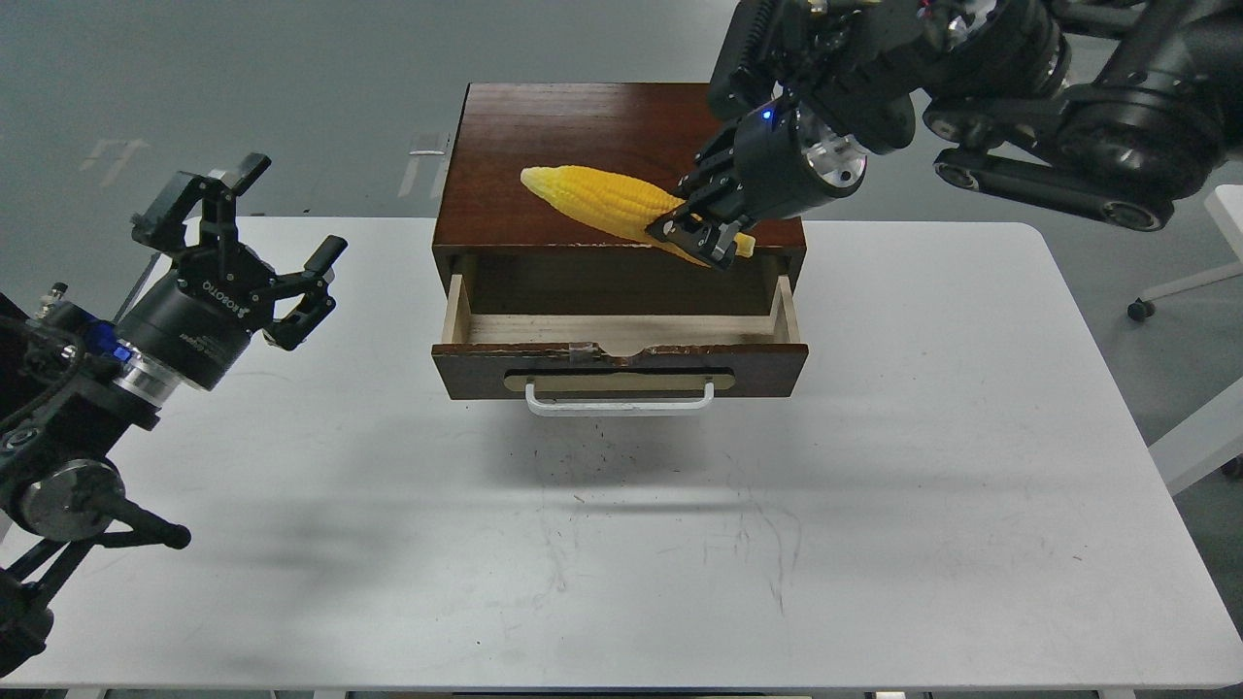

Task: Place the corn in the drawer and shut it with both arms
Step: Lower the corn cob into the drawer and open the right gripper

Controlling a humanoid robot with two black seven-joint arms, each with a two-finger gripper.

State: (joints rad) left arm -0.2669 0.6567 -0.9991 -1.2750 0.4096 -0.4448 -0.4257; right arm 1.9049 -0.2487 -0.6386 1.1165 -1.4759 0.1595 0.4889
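The yellow corn [602, 199] hangs in the air over the front edge of the cabinet top, lying nearly level with its tip pointing left. My right gripper [701, 233] is shut on the corn's thick right end, just above the open drawer [621, 335]. The drawer is pulled out, its pale wood inside shows bare, and its white bar handle [620, 400] faces me. My left gripper [267, 248] is open and empty, held above the table to the left of the drawer.
The dark brown cabinet [544, 146] stands at the back middle of the white table [874, 505]. My right arm's thick links [1068, 97] reach in from the upper right over the cabinet's corner. Grey floor lies beyond the table.
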